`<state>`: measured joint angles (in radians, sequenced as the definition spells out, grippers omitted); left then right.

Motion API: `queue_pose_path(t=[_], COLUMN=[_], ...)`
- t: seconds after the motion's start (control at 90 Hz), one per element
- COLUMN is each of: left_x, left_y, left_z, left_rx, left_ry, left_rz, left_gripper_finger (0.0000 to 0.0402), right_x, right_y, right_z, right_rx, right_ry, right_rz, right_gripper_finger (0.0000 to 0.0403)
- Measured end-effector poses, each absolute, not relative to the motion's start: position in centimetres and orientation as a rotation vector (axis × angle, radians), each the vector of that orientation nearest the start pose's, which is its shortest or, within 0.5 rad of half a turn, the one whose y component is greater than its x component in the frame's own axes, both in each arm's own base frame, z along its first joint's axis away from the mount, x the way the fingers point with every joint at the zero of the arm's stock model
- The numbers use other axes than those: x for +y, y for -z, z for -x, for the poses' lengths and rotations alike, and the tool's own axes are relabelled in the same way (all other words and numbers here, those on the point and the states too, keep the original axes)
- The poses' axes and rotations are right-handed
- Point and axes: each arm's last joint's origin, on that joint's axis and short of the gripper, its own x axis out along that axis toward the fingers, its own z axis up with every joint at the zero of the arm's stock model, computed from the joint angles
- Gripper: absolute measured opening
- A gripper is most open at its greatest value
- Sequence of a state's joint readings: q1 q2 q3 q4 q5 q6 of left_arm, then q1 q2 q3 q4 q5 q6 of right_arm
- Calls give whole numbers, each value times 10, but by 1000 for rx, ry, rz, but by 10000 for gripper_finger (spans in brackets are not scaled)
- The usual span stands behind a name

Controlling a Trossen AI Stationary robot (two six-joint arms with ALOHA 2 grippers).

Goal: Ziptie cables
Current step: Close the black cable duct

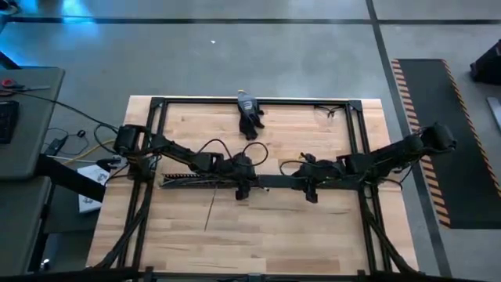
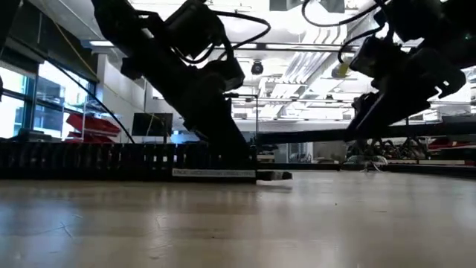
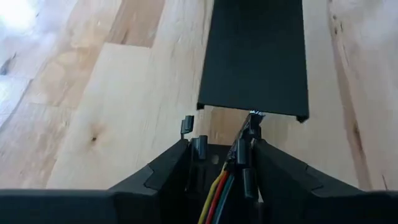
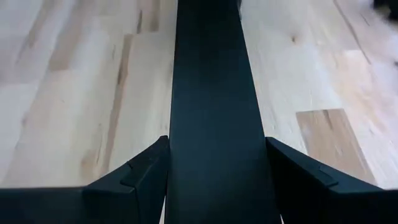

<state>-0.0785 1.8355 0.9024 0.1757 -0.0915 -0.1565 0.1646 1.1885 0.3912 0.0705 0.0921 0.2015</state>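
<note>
The wooden table [image 1: 313, 227] is seen from above with both arms reaching inward to a long black comb-edged duct [image 1: 192, 180] lying along its middle. The left hand [image 3: 221, 163] is set at the end of the duct, its fingers [image 3: 163, 174] standing on either side of the channel, in which the cables [image 3: 219, 190] are laid; yellow, red and dark strands are visible between the fingers in the left wrist view. Whether the duct is actually pinched cannot be told. Just beyond, a flat black lid strip [image 3: 255, 56] is held up off the table. The right hand [image 4: 216, 168] holds this strip [image 4: 211, 93], a finger to each side of it. A single thin dark strip [image 1: 210, 210] lies on the table near the duct, and a dark glove-like object [image 1: 250, 121] lies near the far edge.
</note>
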Motion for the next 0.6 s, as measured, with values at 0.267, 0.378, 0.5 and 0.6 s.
queue_pose_path(t=[0.267,0.378,0.5,0.6], left_x=[-34,-34,-34,-34], left_y=[-135,-142,-147,-148], left_z=[-350,-349,-349,-349], left_rx=[747,724,710,704], left_ry=[-44,-40,-17,11], left_rz=[-8,-5,-63,-100], left_gripper_finger=[198,241,274,285], right_x=[32,32,32,32], right_y=[-150,-150,-150,-149], right_z=[-204,-204,-204,-204], right_rx=[739,740,741,746], right_ry=[2,2,-2,-11], right_rz=[-96,-96,-94,-99], right_gripper_finger=[213,213,213,213])
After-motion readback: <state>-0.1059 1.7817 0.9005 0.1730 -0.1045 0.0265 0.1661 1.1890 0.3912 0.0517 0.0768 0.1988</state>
